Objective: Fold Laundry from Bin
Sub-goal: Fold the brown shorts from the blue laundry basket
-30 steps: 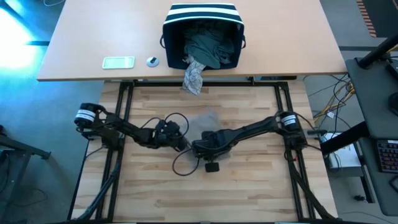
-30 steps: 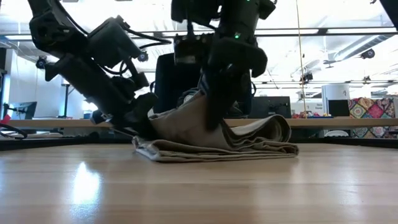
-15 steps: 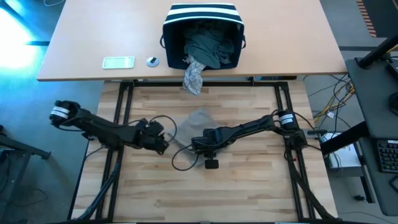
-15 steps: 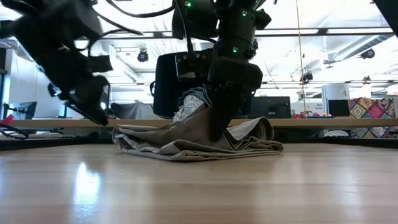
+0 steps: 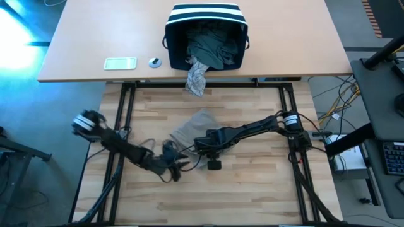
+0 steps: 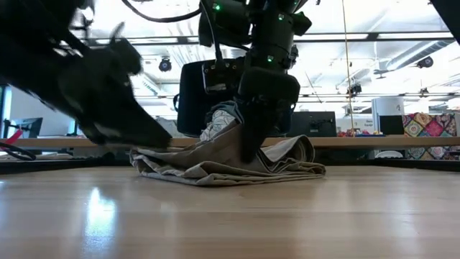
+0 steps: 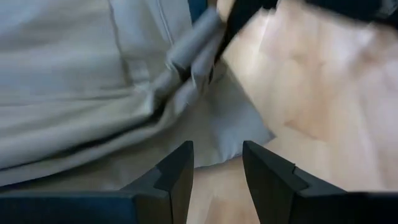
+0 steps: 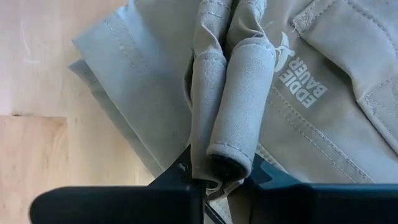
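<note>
On the wood table (image 5: 252, 183) we see the right gripper (image 8: 217, 177) pinching the tan garment (image 5: 192, 129), left gripper (image 7: 217, 165) parted beside it; any tug risks dragging the fold loose.

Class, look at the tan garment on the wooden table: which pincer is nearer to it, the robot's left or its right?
Right. The right pincer is shut on a fold of the tan garment; the left pincer is open just off its near edge, holding nothing.

One camera looks straight down from high up; one sits low on my table (image 5: 252, 189); my two wrist cameras both look closely at the tan cloth (image 8: 311, 124).
</note>
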Controlling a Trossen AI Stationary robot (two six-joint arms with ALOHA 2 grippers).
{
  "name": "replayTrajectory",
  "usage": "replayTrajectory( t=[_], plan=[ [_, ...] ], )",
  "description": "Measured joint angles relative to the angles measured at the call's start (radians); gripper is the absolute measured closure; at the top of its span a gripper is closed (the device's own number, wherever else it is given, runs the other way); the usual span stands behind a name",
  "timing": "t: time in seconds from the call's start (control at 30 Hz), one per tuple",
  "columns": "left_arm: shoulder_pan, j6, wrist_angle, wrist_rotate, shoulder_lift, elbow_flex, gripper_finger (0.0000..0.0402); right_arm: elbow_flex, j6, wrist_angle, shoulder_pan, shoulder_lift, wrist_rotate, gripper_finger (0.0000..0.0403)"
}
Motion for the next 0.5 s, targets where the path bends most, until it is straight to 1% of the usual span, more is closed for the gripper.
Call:
replayTrajectory(
  t=[0.13, 0.23, 0.33, 0.5],
  plan=[
    [0.041, 0.004, 0.004, 0.051, 0.193, 0.113, 0.0278, 0.017, 0.001, -0.008, 0.0, -0.001, 0.001, 0.0374],
    [0.071, 0.0, 0.037, 0.066, 0.284, 0.174, 0.0278, 0.031, 0.013, -0.028, 0.0, -0.003, 0.007, 0.0374],
    [0.093, -0.012, 0.039, 0.076, 0.327, 0.194, 0.0278, 0.035, 0.033, -0.028, 0.0, -0.007, 0.015, 0.0374],
    [0.115, -0.016, 0.046, 0.104, 0.328, 0.186, 0.0278, 0.035, 0.061, -0.049, 0.018, -0.007, -0.022, 0.0374]
  ],
)
